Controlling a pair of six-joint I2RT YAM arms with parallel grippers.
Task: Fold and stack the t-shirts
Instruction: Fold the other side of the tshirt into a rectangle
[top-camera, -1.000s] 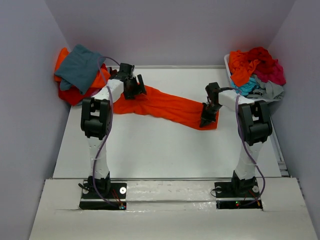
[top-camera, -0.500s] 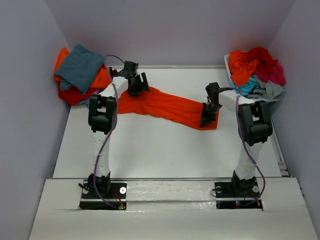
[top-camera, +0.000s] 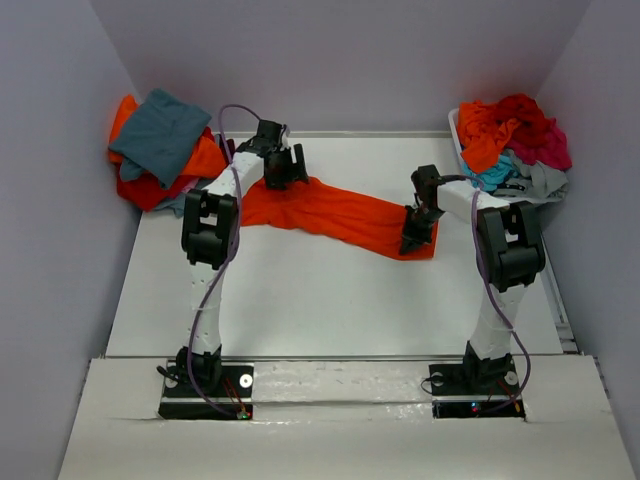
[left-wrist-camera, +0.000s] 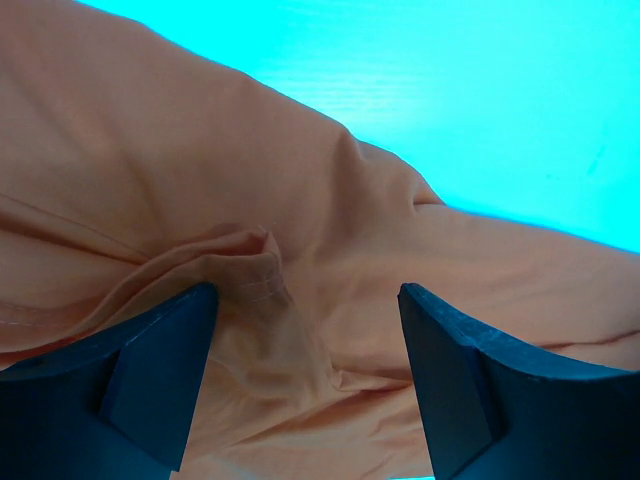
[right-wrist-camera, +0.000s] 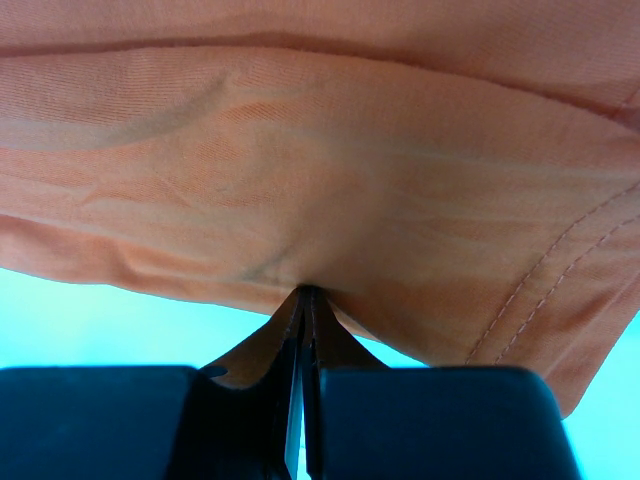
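Note:
A bright orange t-shirt (top-camera: 340, 212) lies stretched in a long band across the table, from far left to the right. My left gripper (top-camera: 283, 170) hovers open over its bunched left end. In the left wrist view the wrinkled cloth (left-wrist-camera: 200, 170) lies under my left gripper (left-wrist-camera: 305, 350), between the two dark fingers (left-wrist-camera: 150, 370) and not pinched. My right gripper (top-camera: 413, 235) is shut on the shirt's right end. The right wrist view shows a small fold of the orange cloth (right-wrist-camera: 320, 170) clamped in my right gripper (right-wrist-camera: 305, 300).
At the far left lies a pile of shirts with a teal-grey one (top-camera: 160, 130) on top of orange and red ones (top-camera: 205, 160). A white bin (top-camera: 455, 125) at the far right holds a heap of red (top-camera: 515, 115), magenta (top-camera: 545, 150), turquoise (top-camera: 490, 172) and grey (top-camera: 545, 180) shirts.
My left gripper has moved a little to the right along the shirt's left end, still open. The right gripper and the shirt's right end have stayed put.

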